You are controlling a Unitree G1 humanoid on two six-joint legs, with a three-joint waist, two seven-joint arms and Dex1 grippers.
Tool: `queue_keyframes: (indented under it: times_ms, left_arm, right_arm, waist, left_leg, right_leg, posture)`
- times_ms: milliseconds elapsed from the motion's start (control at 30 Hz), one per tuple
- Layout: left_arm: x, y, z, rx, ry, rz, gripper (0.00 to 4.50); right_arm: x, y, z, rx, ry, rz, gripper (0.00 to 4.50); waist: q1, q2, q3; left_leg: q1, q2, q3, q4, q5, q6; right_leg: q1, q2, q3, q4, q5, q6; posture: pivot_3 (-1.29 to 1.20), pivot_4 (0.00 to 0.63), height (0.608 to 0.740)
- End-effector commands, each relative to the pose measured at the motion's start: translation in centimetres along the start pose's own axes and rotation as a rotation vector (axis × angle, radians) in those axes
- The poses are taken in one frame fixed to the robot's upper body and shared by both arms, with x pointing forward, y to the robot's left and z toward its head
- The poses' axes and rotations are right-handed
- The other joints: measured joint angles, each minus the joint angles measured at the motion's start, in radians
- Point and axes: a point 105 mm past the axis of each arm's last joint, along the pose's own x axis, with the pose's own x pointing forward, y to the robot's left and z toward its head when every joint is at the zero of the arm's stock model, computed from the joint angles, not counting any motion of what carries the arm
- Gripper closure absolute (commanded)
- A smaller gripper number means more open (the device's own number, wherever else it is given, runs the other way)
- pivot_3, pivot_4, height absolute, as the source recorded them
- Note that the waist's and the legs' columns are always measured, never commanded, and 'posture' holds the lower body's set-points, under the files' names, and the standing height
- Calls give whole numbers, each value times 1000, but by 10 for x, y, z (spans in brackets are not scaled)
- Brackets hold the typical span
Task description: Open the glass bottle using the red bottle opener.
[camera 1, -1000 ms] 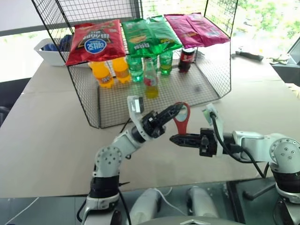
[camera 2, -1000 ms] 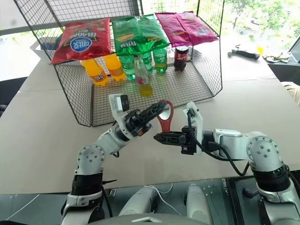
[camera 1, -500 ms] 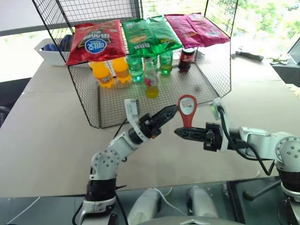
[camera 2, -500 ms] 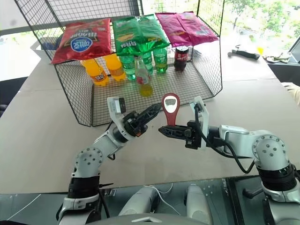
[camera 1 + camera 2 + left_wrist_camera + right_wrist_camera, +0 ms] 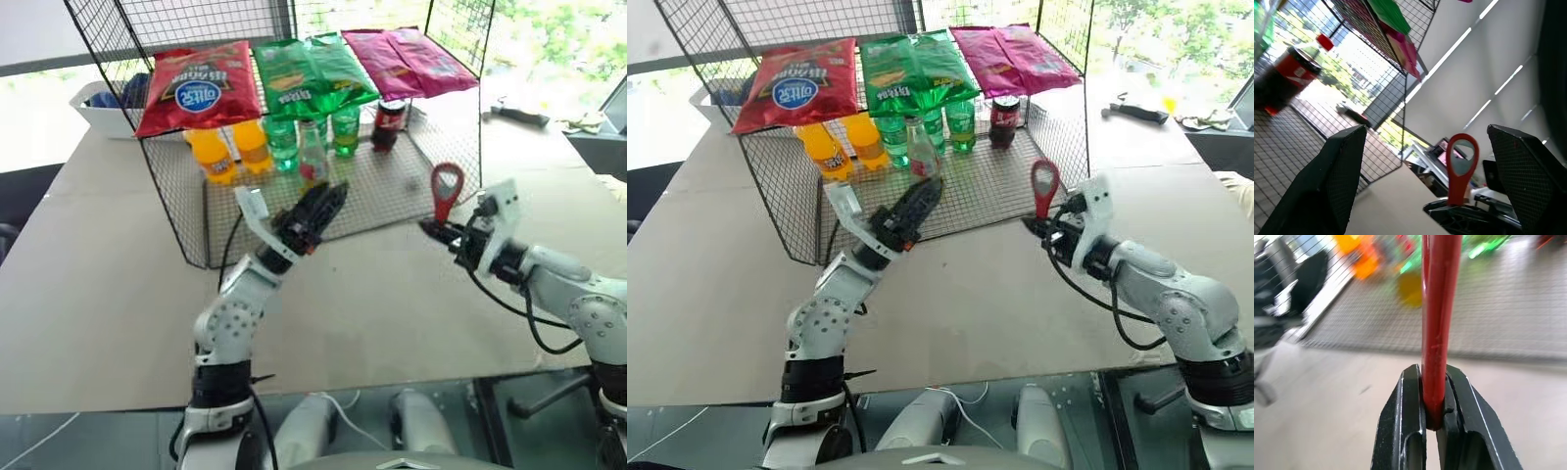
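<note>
Handoff done: left gripper (image 5: 328,201) let go of red bottle opener (image 5: 447,188), fingers now spread, empty, frame centre, reaching toward glass bottle (image 5: 313,157) upper centre in wire rack (image 5: 392,191). Right gripper (image 5: 431,228) clamps opener handle, swung centre-right. Next: grab bottle.

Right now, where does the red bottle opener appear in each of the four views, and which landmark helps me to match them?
Left eye view: the red bottle opener stands upright at centre right, clamped in the right gripper.
Right eye view: again centre right, in front of the wire rack.
Left wrist view: lower middle, ring end up, between the open left gripper's fingers.
Right wrist view: a red edge rising from the shut fingers.
Shared landmark: the wire rack.
</note>
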Motion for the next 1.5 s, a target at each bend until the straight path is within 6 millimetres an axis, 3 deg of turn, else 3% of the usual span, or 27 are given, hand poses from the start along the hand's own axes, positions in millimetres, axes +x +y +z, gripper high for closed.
queue_keyframes:
  times_ms: [33, 133, 267, 433, 500, 733, 1500]
  left_arm:
    - [8, 19, 5, 412, -3, 152, 431]
    - [14, 29, 1, 554, 6, 201, 431]
    - [26, 41, 2, 636, -13, 278, 431]
    - [35, 45, 6, 670, -46, 300, 431]
    - [35, 44, 8, 684, -57, 298, 204]
    - [33, 48, 14, 729, -67, 324, 204]
    - [83, 92, -5, 733, 71, 474, 204]
  right_arm:
    - [2, -11, 24, -111, -151, -113, 4500]
    - [3, -15, 34, -164, -230, -167, 4500]
    - [1, -14, 53, -391, -326, -234, 4500]
    - [4, -6, 51, -501, -341, -239, 4500]
    - [5, -5, 48, -493, -344, -240, 4500]
    - [6, -2, 43, -480, -341, -236, 4500]
    - [6, 1, 43, -417, -362, -247, 4500]
  waist:
    - [2, 0, 0]
    - [6, 0, 0]
    - [8, 0, 0]
    - [-1, 0, 0]
    - [-4, 0, 0]
    - [-2, 0, 0]
    - [-3, 0, 0]
  left_leg:
    - [0, 0, 0, 0, 0, 0]
    - [-1, -1, 0, 0, 0, 0]
    - [-1, -1, -1, 0, 0, 0]
    - [-1, -1, -1, 0, 0, 0]
    - [-1, -1, -1, 0, 0, 0]
    - [-1, -1, -1, 0, 0, 0]
    - [-1, -2, -1, 1, 0, 0]
  right_leg:
    - [0, 0, 0, 0, 0, 0]
    - [0, 0, 0, 0, 0, 0]
    - [0, -1, 0, 0, 0, 0]
    - [-1, 0, -1, 0, 0, 0]
    - [-2, 0, 0, 0, 0, 0]
    - [-2, 0, 0, 1, 0, 0]
    - [-2, 0, -1, 1, 0, 0]
  posture:
    - [0, 150, 740]
    - [0, 150, 740]
    - [0, 150, 740]
    - [0, 150, 740]
    - [0, 150, 740]
    - [0, 150, 740]
    - [0, 150, 740]
